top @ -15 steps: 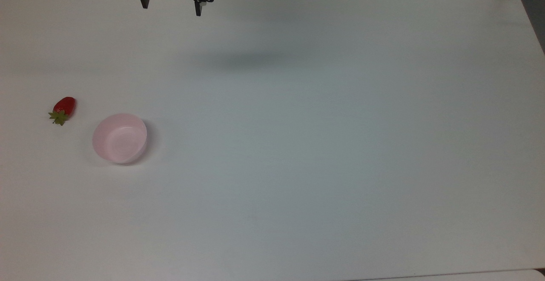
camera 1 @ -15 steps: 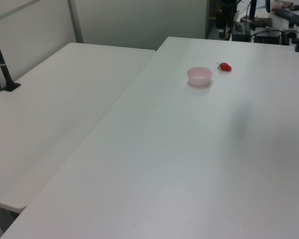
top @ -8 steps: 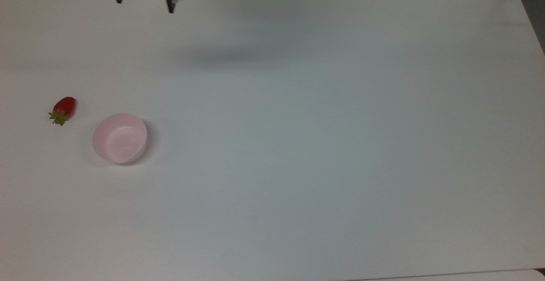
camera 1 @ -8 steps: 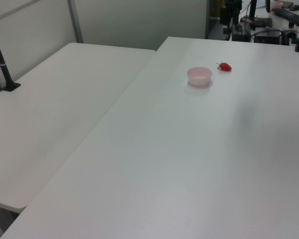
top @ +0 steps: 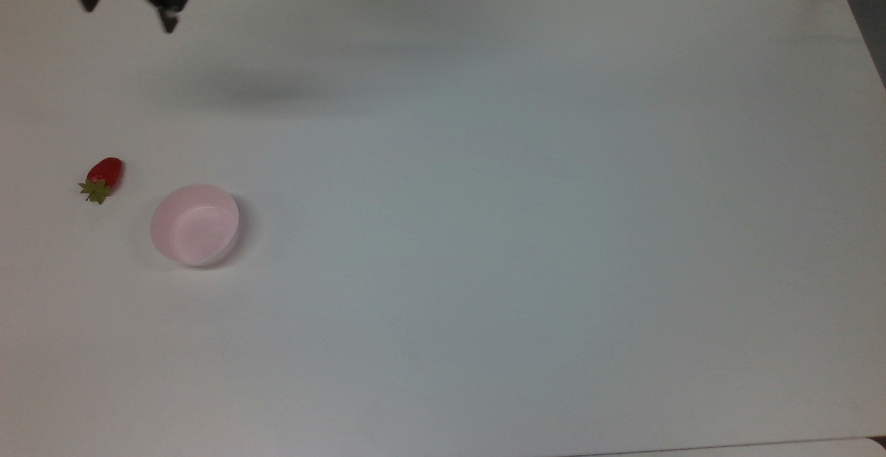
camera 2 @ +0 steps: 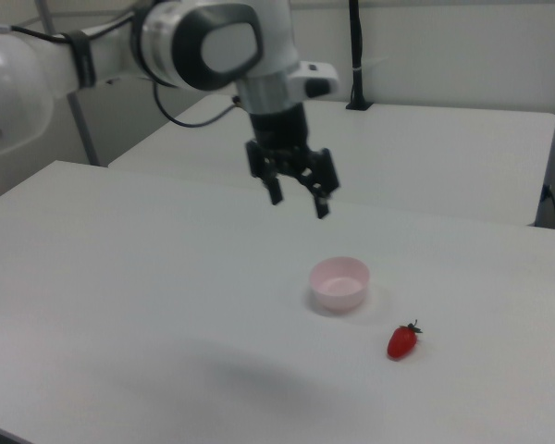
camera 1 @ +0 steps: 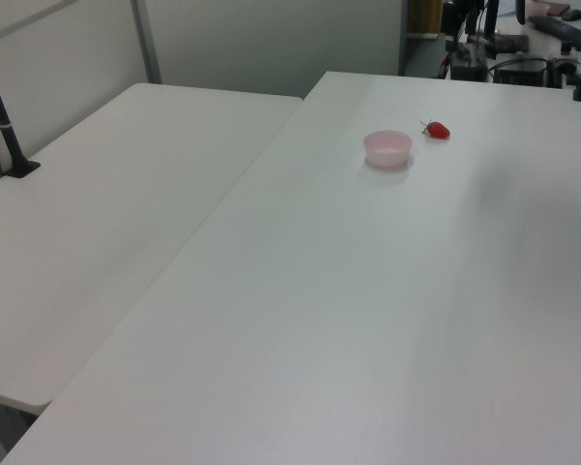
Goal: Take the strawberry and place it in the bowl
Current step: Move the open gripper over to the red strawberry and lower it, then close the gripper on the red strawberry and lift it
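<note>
In the top view, going left to right, the gripper (top: 128, 17) hung high over the far left corner of the white table (top: 526, 235), its two fingers spread apart with nothing between them. Released, then, and carrying nothing! Nearer along the top view's left edge lay the strawberry (top: 103, 176), on its side on the bare tabletop, green cap pointing toward the near edge. Just to the top view's right of it, a little nearer, sat the pink bowl (top: 196, 223), upright, with nothing inside it. Strawberry and bowl were near each other but apart, not touching.

The right view told the same story: the gripper (camera 2: 297, 194) was poised in the air above the table (camera 2: 120, 305), well clear of the bowl (camera 2: 340, 283), and the strawberry (camera 2: 402, 340) rested to the right view's right of the bowl and a touch nearer the camera.

In the left view the bowl (camera 1: 387, 147) and the strawberry (camera 1: 437, 130) sat far off, close to the table's far end.

So by my reckoning nothing of the task was done. The descent, the grasp, the lift, the carry and the drop into the bowl all remained to be made.
</note>
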Available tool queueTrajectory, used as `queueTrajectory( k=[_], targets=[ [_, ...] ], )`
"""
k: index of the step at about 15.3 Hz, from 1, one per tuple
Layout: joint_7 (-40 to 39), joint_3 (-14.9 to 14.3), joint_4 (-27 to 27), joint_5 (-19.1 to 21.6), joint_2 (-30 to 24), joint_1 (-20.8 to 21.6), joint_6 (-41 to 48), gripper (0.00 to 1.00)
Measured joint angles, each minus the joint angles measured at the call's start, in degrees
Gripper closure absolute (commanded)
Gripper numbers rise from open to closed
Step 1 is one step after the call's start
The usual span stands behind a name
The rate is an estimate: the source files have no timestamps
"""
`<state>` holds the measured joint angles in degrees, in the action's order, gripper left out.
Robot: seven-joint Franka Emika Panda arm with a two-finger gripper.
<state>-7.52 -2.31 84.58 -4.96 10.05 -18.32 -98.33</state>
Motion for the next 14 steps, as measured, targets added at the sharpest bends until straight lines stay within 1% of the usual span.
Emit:
queueTrajectory(
  k=[3,5,7,10,11,13,14],
  targets=[
    [-3.94,-0.03,0.2,0.23,3.55,-4.32,-5.25,0.0],
    [-4.91,-0.03,0.3,0.36,6.55,-6.31,-8.28,0.0],
    [-5.23,-0.02,0.36,0.42,9.53,-7.54,-11.93,0.0],
    [-5.29,-0.01,0.44,0.45,14.63,-8.22,-16.98,0.01],
    [-5.29,-0.01,0.44,0.45,16.12,-8.53,-18.55,0.09],
    [-5.29,0.0,0.42,0.45,19.25,-8.98,-21.9,0.17],
    [-5.28,0.02,0.41,0.46,20.22,-9.05,-23.03,0.18]
  ],
)
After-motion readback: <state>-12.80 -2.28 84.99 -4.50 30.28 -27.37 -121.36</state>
